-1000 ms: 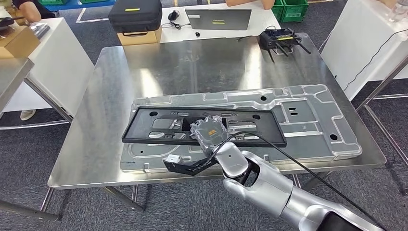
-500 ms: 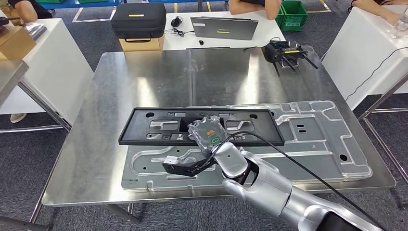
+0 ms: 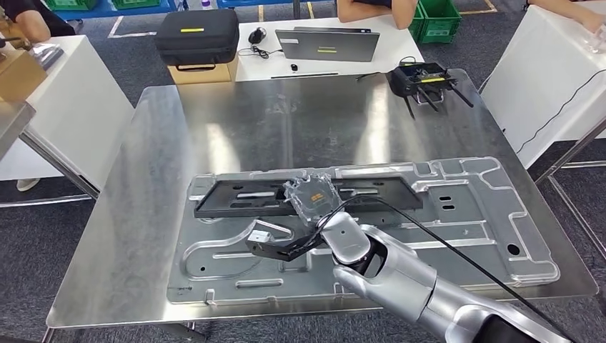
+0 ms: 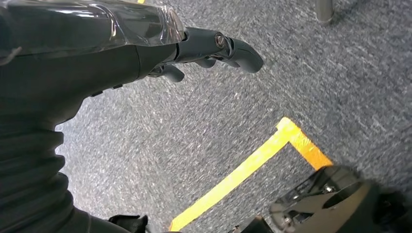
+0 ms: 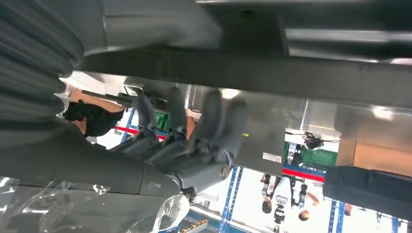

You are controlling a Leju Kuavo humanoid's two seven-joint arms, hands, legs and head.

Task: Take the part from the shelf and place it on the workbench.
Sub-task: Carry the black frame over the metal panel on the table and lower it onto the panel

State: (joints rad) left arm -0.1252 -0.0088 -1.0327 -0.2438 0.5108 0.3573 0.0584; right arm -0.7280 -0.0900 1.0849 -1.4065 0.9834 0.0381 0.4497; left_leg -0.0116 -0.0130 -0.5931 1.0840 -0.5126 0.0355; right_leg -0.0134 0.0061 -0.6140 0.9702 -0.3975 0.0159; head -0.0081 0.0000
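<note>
The part is a long black plastic frame (image 3: 236,197). It is low over a large silver pressed panel (image 3: 464,214) on the steel workbench (image 3: 286,118). My right hand (image 3: 311,197), wrapped in clear plastic, is letting go of the frame near the middle of its near edge. In the right wrist view its dark fingers (image 5: 214,121) are straightening away from the black frame (image 5: 252,73); whether the frame rests on the panel I cannot tell. My left hand (image 4: 214,46) hangs over grey carpet with its fingers stretched out and nothing in them.
At the workbench's far right corner sits a black controller (image 3: 423,75). Beyond it, a white table holds a laptop (image 3: 327,43) and a black case (image 3: 196,36). White tables stand on both sides and people sit at the far side. Yellow tape (image 4: 252,167) marks the floor.
The camera has moved nearer the workbench, shifting the whole scene. The black frame has tipped flatter and lower over the silver panel, and my right hand is letting go of it.
</note>
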